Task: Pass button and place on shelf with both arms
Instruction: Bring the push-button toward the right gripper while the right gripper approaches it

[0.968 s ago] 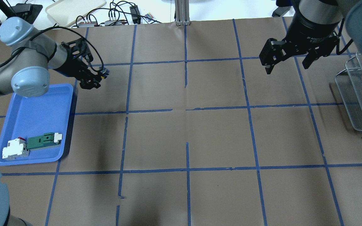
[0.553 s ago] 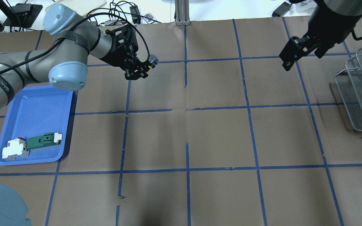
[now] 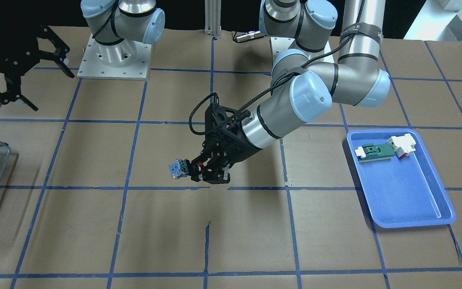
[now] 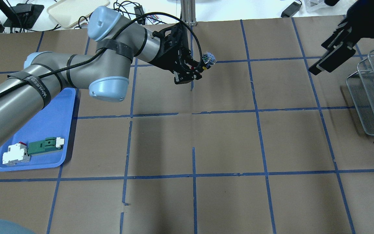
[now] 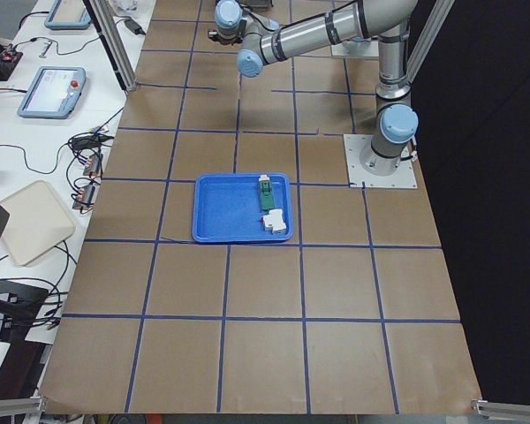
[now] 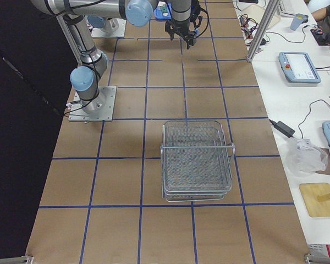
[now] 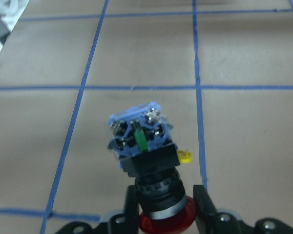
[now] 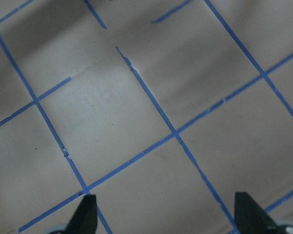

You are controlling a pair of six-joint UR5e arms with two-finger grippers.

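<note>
Button, in left gripper, has moved centreward.

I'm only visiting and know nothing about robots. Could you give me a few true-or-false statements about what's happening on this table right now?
1. The left gripper holds the button above the table. True.
2. The right gripper is shut. False: it is open and empty.
3. The button lies on the shelf. False: the shelf looks empty.
4. A green part and a white block lie in the tray. True.
</note>
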